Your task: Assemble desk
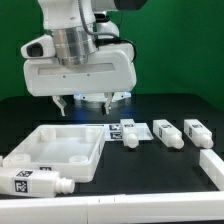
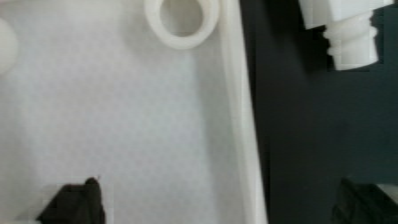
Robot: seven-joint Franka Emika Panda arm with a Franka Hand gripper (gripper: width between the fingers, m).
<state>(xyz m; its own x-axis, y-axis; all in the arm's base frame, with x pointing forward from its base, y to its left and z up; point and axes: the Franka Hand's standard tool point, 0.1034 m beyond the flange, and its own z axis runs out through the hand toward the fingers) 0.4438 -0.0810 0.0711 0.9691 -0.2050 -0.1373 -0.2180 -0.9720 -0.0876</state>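
Note:
The white desk tabletop panel [image 1: 60, 150] lies flat at the exterior view's left, with raised rims and round sockets. In the wrist view it fills most of the frame [image 2: 125, 120], with one round socket [image 2: 178, 22]. Three white legs lie in a row to the right of it: [image 1: 128, 133], [image 1: 165, 133], [image 1: 197, 130]. Another tagged leg [image 1: 35, 183] lies in front of the panel. My gripper [image 1: 85, 104] hovers open and empty above the panel's far edge. In the wrist view the gripper [image 2: 228, 208] straddles the panel's rim, with one leg's peg end [image 2: 347, 40] beside it.
A white bar [image 1: 212, 165] lies at the exterior view's right edge. Small tags [image 1: 117, 127] show on the black table [image 1: 150, 180] near the leftmost back leg. A green wall stands behind.

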